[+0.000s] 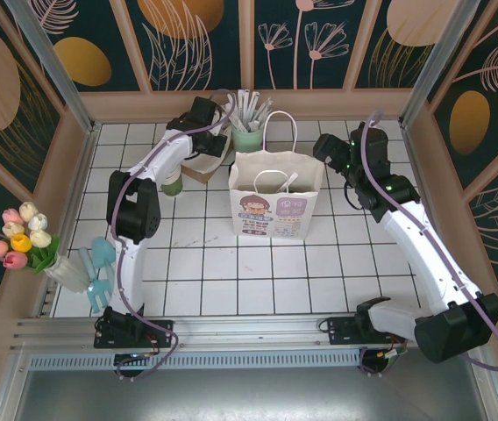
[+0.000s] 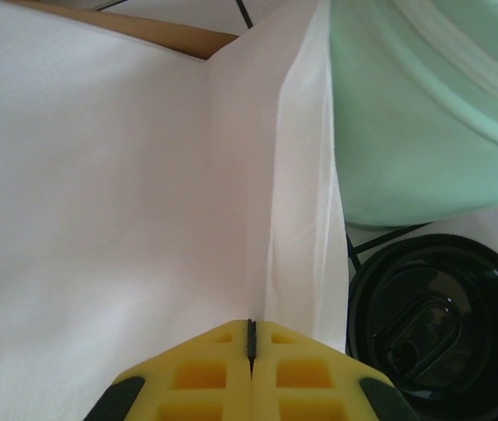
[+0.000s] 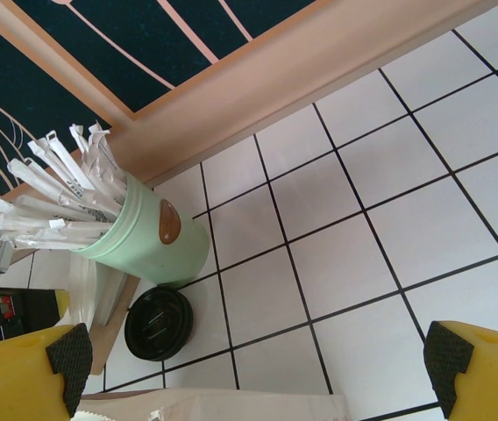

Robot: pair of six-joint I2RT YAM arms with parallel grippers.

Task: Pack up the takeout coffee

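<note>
The green-sided paper cup [image 1: 172,182] stands lidless at the back left, beside the left arm. Its round black lid [image 2: 437,333] [image 3: 159,323] lies flat on the tiles next to the mint green holder [image 2: 424,114] [image 3: 144,237]. My left gripper [image 2: 251,326] [image 1: 207,149] is down at a stack of white napkins [image 2: 100,202]. Its yellow fingers are shut, with a raised fold of napkin running into the tips. My right gripper [image 3: 253,377] [image 1: 330,151] hovers wide open at the back right, with nothing between its fingers.
A white paper bag with handles [image 1: 275,202] stands open in the middle; its rim [image 3: 231,408] is just left of my right gripper. The napkins rest on a wooden tray [image 1: 198,171]. A vase of tulips [image 1: 23,241] and a teal item [image 1: 100,263] sit front left.
</note>
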